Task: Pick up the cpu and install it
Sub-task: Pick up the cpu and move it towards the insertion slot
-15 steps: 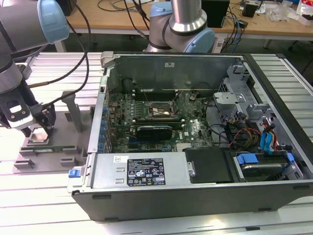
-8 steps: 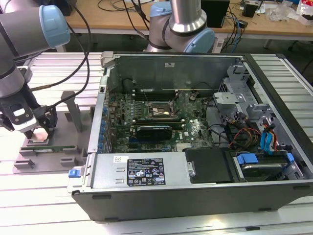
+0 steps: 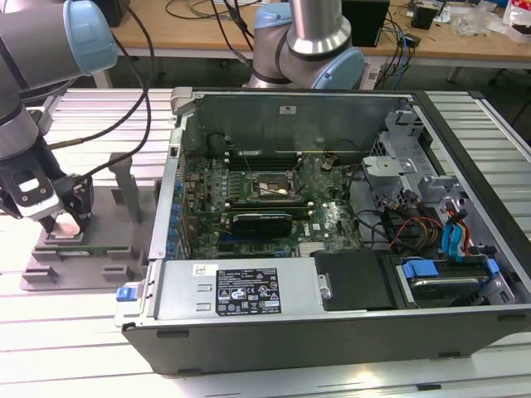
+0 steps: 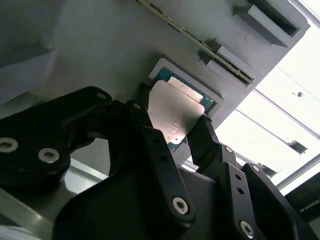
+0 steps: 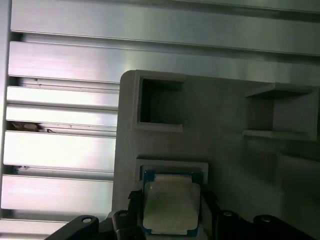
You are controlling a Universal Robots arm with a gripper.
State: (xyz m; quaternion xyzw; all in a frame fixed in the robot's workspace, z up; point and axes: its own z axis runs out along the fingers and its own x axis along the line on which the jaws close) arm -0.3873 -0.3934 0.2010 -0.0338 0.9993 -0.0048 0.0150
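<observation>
Gripper [image 3: 66, 222]: I'm still closing it around the cpu [image 5: 171, 207], fingers [image 4: 202, 137] at opposite edges.
Cpu: I see it at the grey fixture [image 3: 91, 250] recess, on the exterior view's left of the computer case [image 3: 249, 290].

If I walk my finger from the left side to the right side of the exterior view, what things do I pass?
The hand → the black socket frame → the grey metal cage → the blue cables.
</observation>
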